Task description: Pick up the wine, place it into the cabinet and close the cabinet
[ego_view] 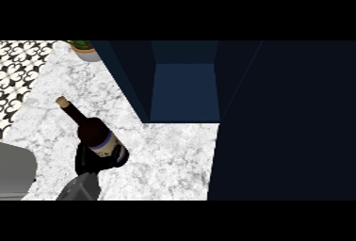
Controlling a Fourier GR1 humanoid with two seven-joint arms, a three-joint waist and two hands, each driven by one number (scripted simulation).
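So I've got my left hand (94, 162) wrapped round the lower body of the wine bottle (94, 132), fingers curled on it just under the blue-edged label. It leans, cork end pointing up-left, over the white marble counter (167, 155); can't say whether its base is off the surface yet. The dark blue cabinet (184, 89) is open to the right of it, interior looks bare, and its door (285, 122) stands wide as a big dark panel on the right. My right hand isn't showing at all. I reckon the grab is done; carrying it in, letting go and shutting the door are all left.
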